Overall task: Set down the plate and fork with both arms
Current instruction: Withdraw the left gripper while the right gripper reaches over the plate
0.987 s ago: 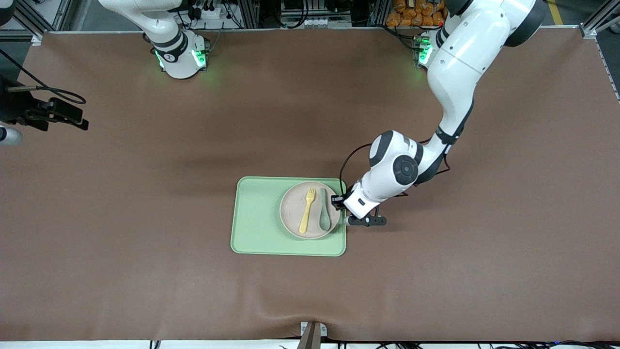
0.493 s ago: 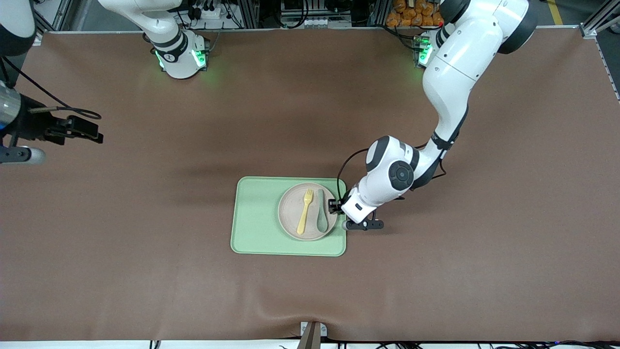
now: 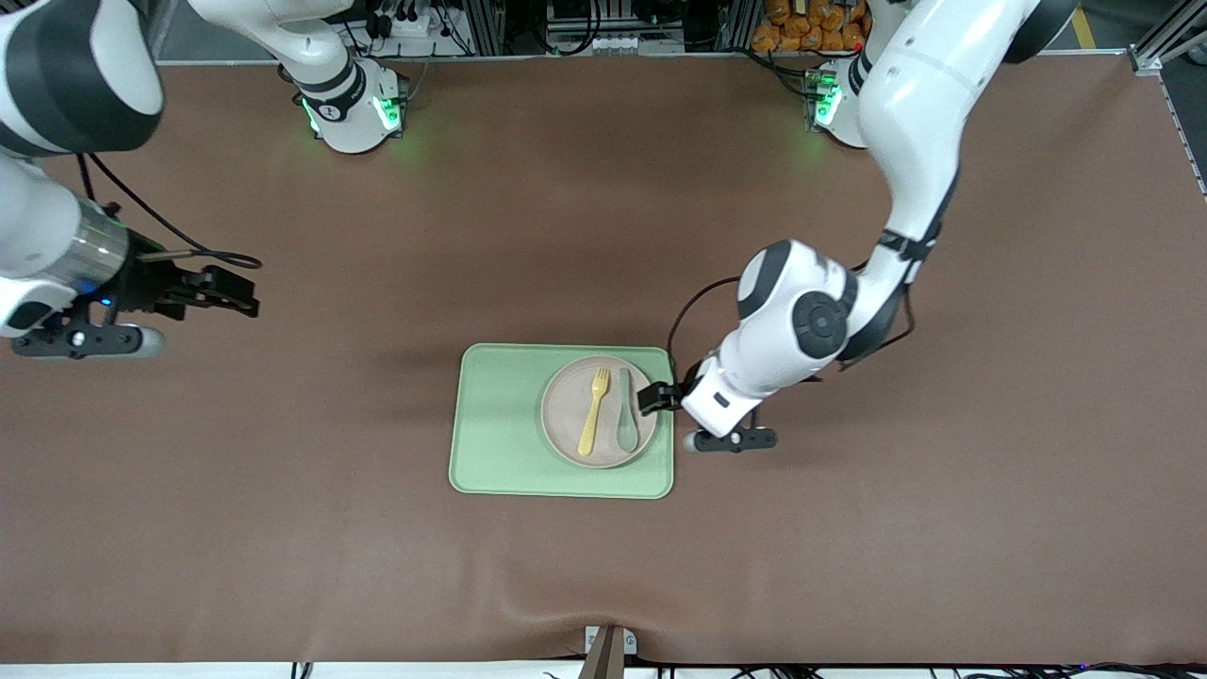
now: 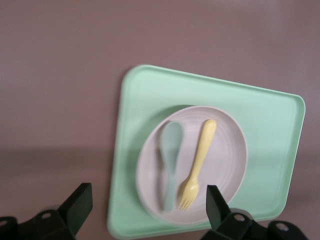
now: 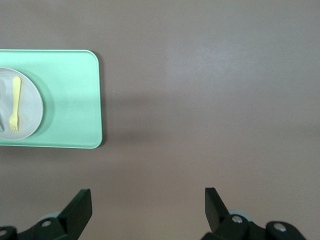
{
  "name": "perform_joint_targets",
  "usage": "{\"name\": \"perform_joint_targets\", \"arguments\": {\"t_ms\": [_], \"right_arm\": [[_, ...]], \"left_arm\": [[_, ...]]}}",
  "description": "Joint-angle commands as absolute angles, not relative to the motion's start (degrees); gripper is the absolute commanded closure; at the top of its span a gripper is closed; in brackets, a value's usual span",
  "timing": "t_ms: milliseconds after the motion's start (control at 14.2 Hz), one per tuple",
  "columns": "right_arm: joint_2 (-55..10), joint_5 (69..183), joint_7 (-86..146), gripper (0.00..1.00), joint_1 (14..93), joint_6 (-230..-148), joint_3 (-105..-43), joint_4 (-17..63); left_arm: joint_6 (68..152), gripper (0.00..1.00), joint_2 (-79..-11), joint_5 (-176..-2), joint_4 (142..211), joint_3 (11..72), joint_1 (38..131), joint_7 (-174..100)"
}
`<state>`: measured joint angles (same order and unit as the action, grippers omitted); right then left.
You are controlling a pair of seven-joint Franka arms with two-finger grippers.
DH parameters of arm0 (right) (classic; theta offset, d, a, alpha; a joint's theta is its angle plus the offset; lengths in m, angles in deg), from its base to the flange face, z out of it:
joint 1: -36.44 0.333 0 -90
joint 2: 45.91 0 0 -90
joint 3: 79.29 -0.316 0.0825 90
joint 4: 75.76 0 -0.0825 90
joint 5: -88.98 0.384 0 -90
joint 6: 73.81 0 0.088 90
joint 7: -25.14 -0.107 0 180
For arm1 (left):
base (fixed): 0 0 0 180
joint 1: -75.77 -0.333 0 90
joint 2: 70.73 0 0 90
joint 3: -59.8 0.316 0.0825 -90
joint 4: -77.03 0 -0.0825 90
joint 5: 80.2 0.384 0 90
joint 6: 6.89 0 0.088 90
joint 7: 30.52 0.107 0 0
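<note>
The plate (image 3: 598, 411) sits on the tray (image 3: 500, 424), holding the fork (image 3: 594, 411) beside 1 spoon (image 3: 627, 411). The left gripper (image 3: 660, 397) rises open well above the plate, probably just released; the right gripper (image 3: 226, 290) hovers open, clear of the tray.

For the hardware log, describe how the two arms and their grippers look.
Both arms are glossy white with dark grey joint caps and loose black cables. The left gripper and right gripper are black with two fingers. Green lights glow at both bases.
</note>
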<state>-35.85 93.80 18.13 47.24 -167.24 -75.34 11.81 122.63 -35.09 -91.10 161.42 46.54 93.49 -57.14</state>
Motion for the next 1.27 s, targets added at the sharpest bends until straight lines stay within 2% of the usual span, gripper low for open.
{"name": "perform_joint_targets", "arguments": {"t_ms": [0, 211, 493, 705, 916, 1198], "right_arm": [[-31.60, 94.26, 15.30, 0.00, 51.02, -168.81, -75.07, 8.62], [-27.47, 96.09, 14.69, 0.00, 53.66, -172.32, -74.98, 6.69], [-20.79, 96.37, 7.93, 0.00, 57.61, -173.91, -74.98, 0.10], [-15.60, 96.28, 1.78, 0.00, 60.95, -176.45, -74.98, -3.86], [-10.51, 95.84, -2.97, 0.00, 65.51, -181.10, -74.90, -5.97], [-1.28, 92.77, -9.57, 0.00, 70.01, -184.54, -74.81, -12.74]], "left_arm": [[111.28, 0.00, -43.90, -85.41, 163.60, 47.05, 89.06, -57.59], [101.43, 0.00, -49.79, -84.07, 163.60, 46.61, 81.94, -54.96], [90.34, 0.00, -57.09, -83.98, 163.86, 46.96, 75.35, -46.89], [88.56, 0.00, -62.27, -83.98, 167.10, 46.96, 70.07, -38.98], [88.56, 0.00, -65.97, -81.53, 170.79, 46.88, 68.31, -34.92], [89.69, 0.00, -70.27, -81.16, 174.75, 46.70, 66.89, -33.94]]}}
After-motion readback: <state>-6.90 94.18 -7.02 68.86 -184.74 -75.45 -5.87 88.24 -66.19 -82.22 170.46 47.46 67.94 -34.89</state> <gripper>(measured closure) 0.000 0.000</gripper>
